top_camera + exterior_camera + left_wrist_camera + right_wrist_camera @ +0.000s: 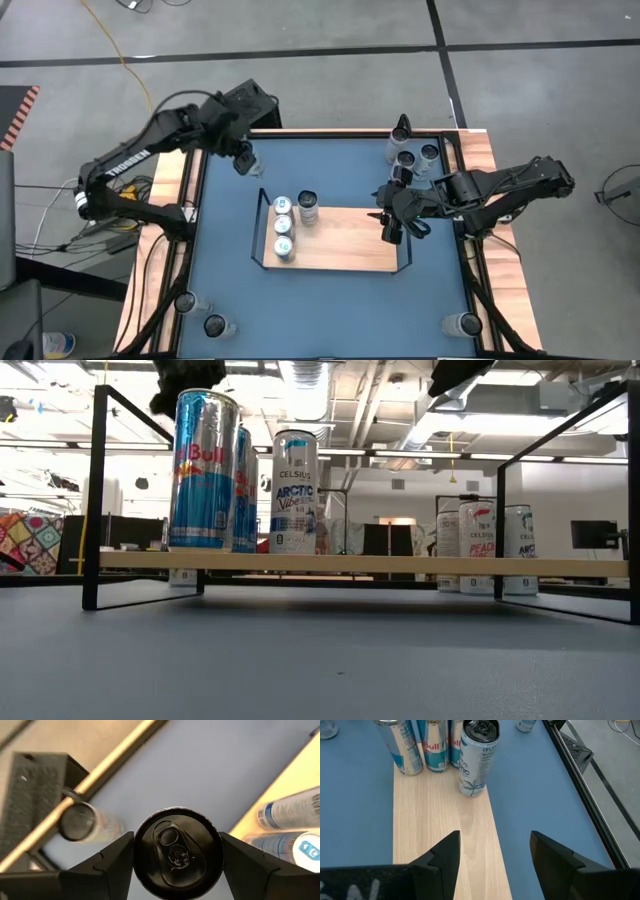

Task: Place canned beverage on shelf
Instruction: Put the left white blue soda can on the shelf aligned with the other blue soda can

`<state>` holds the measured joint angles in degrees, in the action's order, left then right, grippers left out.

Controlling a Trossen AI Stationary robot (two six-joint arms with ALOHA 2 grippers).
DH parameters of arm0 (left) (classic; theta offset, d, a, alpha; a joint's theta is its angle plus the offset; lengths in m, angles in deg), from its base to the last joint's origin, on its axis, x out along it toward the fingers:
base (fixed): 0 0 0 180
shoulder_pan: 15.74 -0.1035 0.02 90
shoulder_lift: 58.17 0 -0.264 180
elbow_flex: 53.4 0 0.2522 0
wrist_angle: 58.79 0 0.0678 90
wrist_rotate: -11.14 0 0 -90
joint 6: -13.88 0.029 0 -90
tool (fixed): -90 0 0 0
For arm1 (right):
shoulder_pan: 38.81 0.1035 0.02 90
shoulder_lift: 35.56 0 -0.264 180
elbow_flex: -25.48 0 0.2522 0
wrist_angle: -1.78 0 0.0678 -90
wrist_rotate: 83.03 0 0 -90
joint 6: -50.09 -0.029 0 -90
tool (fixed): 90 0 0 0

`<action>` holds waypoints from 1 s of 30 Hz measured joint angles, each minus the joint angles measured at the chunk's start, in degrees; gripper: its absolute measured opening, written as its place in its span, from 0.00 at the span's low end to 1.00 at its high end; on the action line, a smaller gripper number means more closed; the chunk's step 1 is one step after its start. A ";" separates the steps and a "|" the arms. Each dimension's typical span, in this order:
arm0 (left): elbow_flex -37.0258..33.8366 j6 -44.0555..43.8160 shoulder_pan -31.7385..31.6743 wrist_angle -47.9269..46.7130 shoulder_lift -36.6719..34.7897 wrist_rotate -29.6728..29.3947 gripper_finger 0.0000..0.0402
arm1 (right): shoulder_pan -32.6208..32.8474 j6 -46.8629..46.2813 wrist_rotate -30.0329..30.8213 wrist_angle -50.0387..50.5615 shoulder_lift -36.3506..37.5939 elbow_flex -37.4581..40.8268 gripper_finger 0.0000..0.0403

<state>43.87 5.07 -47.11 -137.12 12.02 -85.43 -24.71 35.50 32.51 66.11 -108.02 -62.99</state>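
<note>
Shelf (345, 252) at table centre: light-wood board in a black wire frame. Four cans already stand on it, all at its 9 o'clock end: a row of three Red Bull cans (283, 228) along the end rail, and one Celsius Arctic Vibe can (307, 206) just beside them at about 1 o'clock. The rest of the board is bare.

Left gripper (243, 159) hangs above the blue tabletop (330, 300) at roughly 10 o'clock from the shelf, fingers clamped on a dark-topped can (177, 854); its label can't be read. This can is off the shelf, so one placement is under way but not landed.

Right gripper (392, 224) hovers over the shelf's 3 o'clock end, fingers spread, nothing between them.

Still unplaced: a cluster of cans (412, 160) at the table's 1 o'clock corner, two (200, 314) near 7 o'clock, one (462, 324) near 5 o'clock. Judgement: well under halfway, if all of them go up.
</note>
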 joint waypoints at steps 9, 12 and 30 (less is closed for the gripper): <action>11.92 2.75 6.19 -0.18 0.28 0.36 0.58 | 0.00 0.02 0.02 0.04 0.00 0.01 0.54; 13.70 3.47 9.48 0.26 0.26 0.48 0.58 | 0.00 0.05 0.02 0.14 0.00 0.01 0.54; 18.17 9.85 32.66 8.08 7.74 1.60 0.58 | -3.04 0.11 0.04 0.37 0.02 0.00 0.54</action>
<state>62.04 14.92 -14.45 -129.05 19.76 -83.83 -27.74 35.61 32.55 66.48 -108.00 -62.99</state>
